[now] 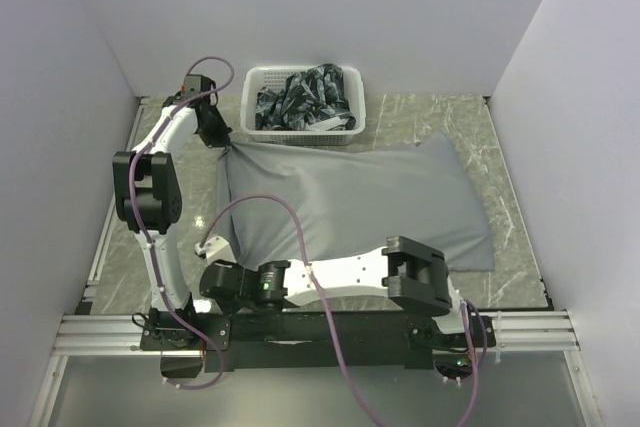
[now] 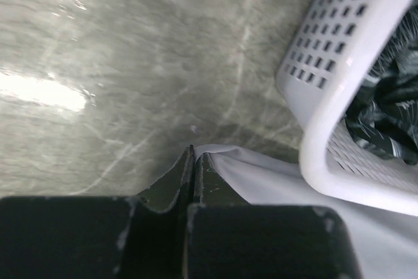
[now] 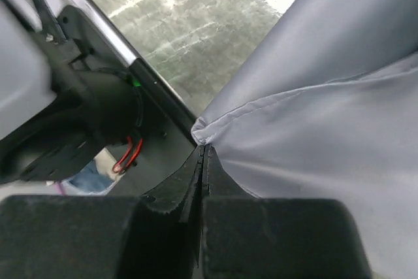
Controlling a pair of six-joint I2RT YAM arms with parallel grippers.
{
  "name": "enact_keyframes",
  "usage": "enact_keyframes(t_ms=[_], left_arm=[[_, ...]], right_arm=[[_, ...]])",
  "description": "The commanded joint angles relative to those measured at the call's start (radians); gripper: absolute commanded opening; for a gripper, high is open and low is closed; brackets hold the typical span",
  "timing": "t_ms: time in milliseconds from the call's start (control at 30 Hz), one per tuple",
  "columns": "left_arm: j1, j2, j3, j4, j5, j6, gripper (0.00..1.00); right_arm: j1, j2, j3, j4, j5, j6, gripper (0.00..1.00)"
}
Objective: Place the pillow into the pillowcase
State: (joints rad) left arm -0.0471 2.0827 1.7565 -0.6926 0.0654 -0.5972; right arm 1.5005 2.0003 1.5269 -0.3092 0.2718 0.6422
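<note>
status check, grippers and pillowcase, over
Left gripper shut on pillowcase far-left corner. Right gripper shut on its near-left corner. Pillow not in view, case looks filled. Basket hard by the far edge.

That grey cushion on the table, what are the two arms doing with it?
Each arm's hand is pinching a corner of the grey pillowcase: the left hand at the far corner beside the white basket, the right hand at the near one. The case lies plump and full on the table.

Left gripper (image 2: 194,156) clamped on pillowcase (image 2: 268,178) corner, white basket (image 2: 353,184) just beside, marble table (image 2: 130,76)
</note>
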Motion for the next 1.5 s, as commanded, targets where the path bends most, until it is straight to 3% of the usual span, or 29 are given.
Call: enact_keyframes(t_ms=[0,100,300,333,400,433,500,533,700,733,900,1000,1200,1467], left_arm=[[0.029,-0.013,0.043,0.094,-0.039,0.013,0.01],[0.036,-0.019,0.031,0.109,-0.058,-0.007,0.02],[0.070,-0.067,0.000,0.113,-0.102,-0.053,0.21],[0.081,-0.081,-0.015,0.122,-0.120,-0.062,0.32],[0.092,-0.123,-0.034,0.133,-0.134,-0.085,0.47],[0.102,-0.137,-0.044,0.131,-0.148,-0.095,0.55],[0.111,-0.177,-0.060,0.136,-0.177,-0.116,0.65],[0.118,-0.190,-0.066,0.134,-0.188,-0.122,0.77],[0.118,-0.305,-0.089,0.145,-0.194,-0.118,0.99],[0.116,-0.325,-0.103,0.153,-0.182,-0.118,0.99],[0.052,-0.489,-0.175,0.176,-0.166,-0.105,0.99],[-0.071,-0.578,-0.233,0.163,-0.223,-0.102,0.99],[-0.345,-0.814,-0.509,0.244,-0.265,-0.128,0.99],[-0.528,-1.050,-0.811,0.283,-0.334,-0.154,0.99]], right_arm=[[-0.026,0.060,0.085,0.050,-0.161,-0.053,0.00],[-0.037,0.107,0.153,0.045,-0.203,-0.073,0.00],[-0.042,0.109,0.197,0.033,-0.214,-0.105,0.04],[-0.043,0.100,0.193,0.036,-0.209,-0.113,0.13],[-0.042,0.065,0.173,0.045,-0.206,-0.128,0.21],[-0.043,0.052,0.167,0.050,-0.207,-0.133,0.33],[-0.045,0.029,0.161,0.052,-0.224,-0.145,0.44],[-0.046,0.023,0.161,0.047,-0.223,-0.150,0.58],[-0.051,-0.113,0.092,0.009,-0.156,-0.151,0.92],[-0.066,-0.147,0.067,0.007,-0.148,-0.145,0.99],[-0.161,-0.423,-0.138,-0.001,-0.103,-0.090,1.00],[-0.253,-0.598,-0.269,-0.011,-0.071,-0.056,1.00],[-0.407,-0.938,-0.502,-0.085,0.107,0.003,1.00],[-0.470,-1.251,-0.729,-0.182,0.265,0.088,1.00]])
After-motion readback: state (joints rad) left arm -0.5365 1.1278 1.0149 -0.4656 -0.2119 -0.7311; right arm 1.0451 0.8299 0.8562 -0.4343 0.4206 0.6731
